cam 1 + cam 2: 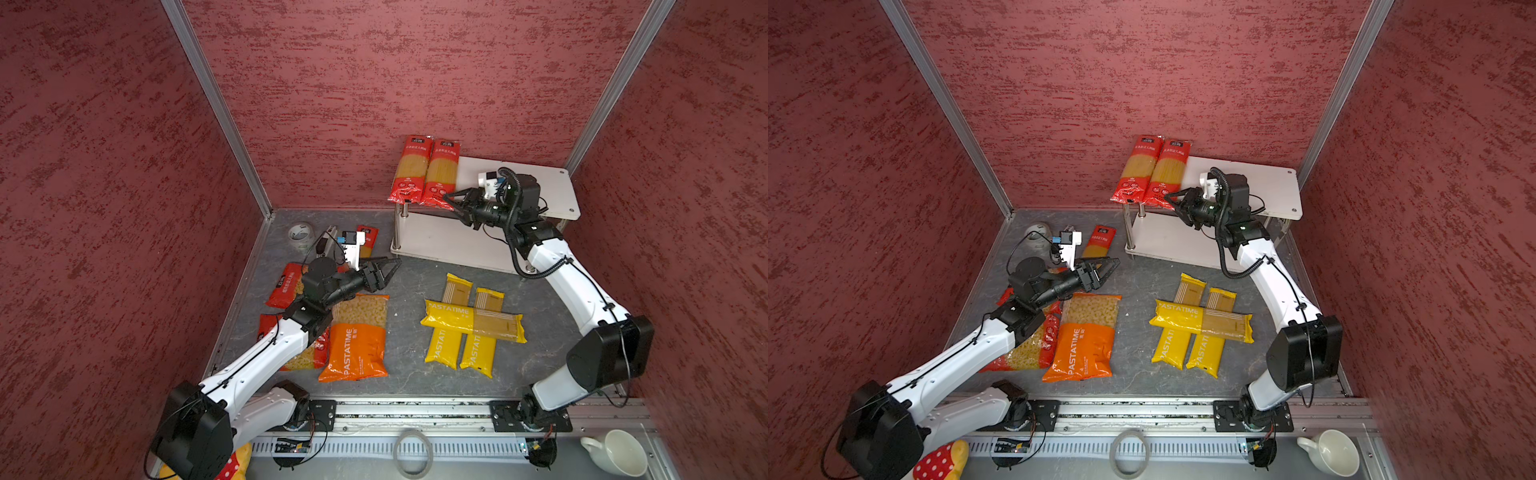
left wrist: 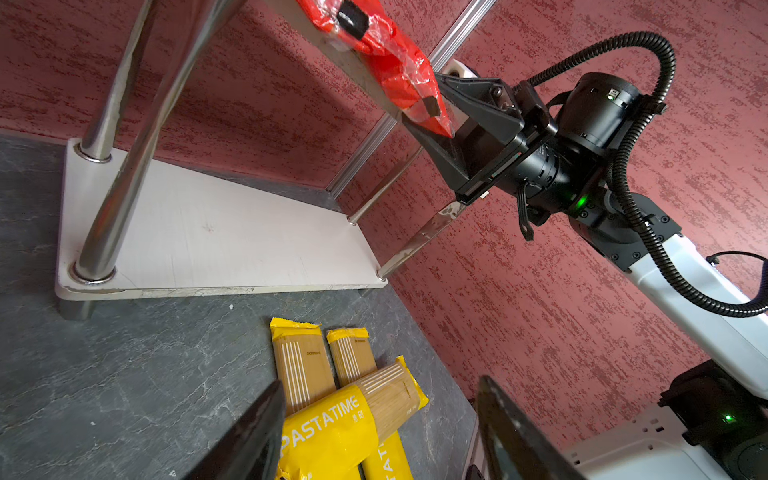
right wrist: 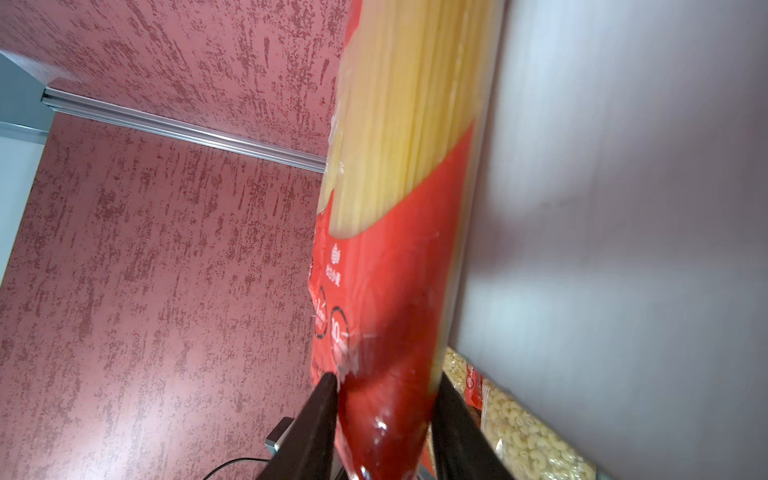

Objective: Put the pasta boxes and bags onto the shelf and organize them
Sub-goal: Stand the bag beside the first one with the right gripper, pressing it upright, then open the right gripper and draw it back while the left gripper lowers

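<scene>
Now the right claw (image 1: 449, 202) straddles the lower end of the red spaghetti pack (image 1: 441, 174) on the shelf (image 1: 552, 187), grip impossible to tell, while the left claw (image 1: 392, 272) gapes empty.

Nine pasta packs are counted in all. Three long red spaghetti packs (image 1: 411, 170) (image 1: 442, 174) (image 1: 1098, 243) are seen, as are three long yellow spaghetti packs (image 1: 469, 320) (image 1: 442, 347) (image 1: 478, 353). One orange pack (image 1: 357, 340) is found. Two wide red short-pasta packs (image 1: 286, 286) (image 1: 1034, 349) are made out, both partly covered. One white shelf (image 1: 548, 183) with two tiers is present. Two tape rolls (image 1: 291, 237) (image 1: 395, 455), one white cup (image 1: 619, 455) and one spotted plush toy (image 1: 942, 461) are also counted. Two robot arms (image 1: 257, 357) (image 1: 582, 291) are shown.
</scene>
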Robot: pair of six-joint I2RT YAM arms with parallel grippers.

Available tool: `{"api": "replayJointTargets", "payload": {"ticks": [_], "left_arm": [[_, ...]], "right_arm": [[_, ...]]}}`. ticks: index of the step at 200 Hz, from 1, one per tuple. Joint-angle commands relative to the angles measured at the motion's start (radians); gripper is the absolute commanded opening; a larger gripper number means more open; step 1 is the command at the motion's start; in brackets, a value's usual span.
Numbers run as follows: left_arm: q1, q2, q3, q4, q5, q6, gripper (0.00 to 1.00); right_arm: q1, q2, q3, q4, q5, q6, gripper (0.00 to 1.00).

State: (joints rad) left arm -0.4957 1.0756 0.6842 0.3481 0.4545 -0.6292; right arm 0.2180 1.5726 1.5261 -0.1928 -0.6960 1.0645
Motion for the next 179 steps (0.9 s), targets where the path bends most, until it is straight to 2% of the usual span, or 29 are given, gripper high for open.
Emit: {"api": "replayJointTargets", "payload": {"ticks": [1,26,43,54,81,109,148,179], "left_arm": [[-0.008,0.001,0.001,-0.004,-0.017,0.026,0.72],[-0.011,0.007,0.003,-0.005,-0.020,0.027,0.72],[-0.013,0.012,0.004,-0.005,-0.020,0.029,0.72],[-0.015,0.015,0.007,-0.005,-0.020,0.031,0.72],[-0.020,0.015,0.009,-0.012,-0.025,0.039,0.72],[-0.020,0.008,-0.005,-0.012,-0.036,0.047,0.72],[-0.026,0.028,-0.021,0.016,-0.042,0.041,0.72],[-0.043,0.047,-0.027,0.018,-0.070,0.051,0.72]], "right_arm": [[-0.001,-0.010,0.003,0.016,-0.009,-0.012,0.31],[0.002,-0.010,-0.008,0.023,-0.014,-0.024,0.22],[0.001,-0.014,-0.021,0.026,-0.010,-0.033,0.21],[0.002,-0.020,-0.028,0.033,-0.012,-0.034,0.27],[0.001,-0.048,-0.052,0.018,0.007,-0.072,0.48],[0.001,-0.161,-0.189,0.132,0.050,-0.079,0.63],[0.032,-0.287,-0.358,0.202,0.102,-0.090,0.66],[0.110,-0.378,-0.516,0.280,0.186,-0.113,0.64]]}}
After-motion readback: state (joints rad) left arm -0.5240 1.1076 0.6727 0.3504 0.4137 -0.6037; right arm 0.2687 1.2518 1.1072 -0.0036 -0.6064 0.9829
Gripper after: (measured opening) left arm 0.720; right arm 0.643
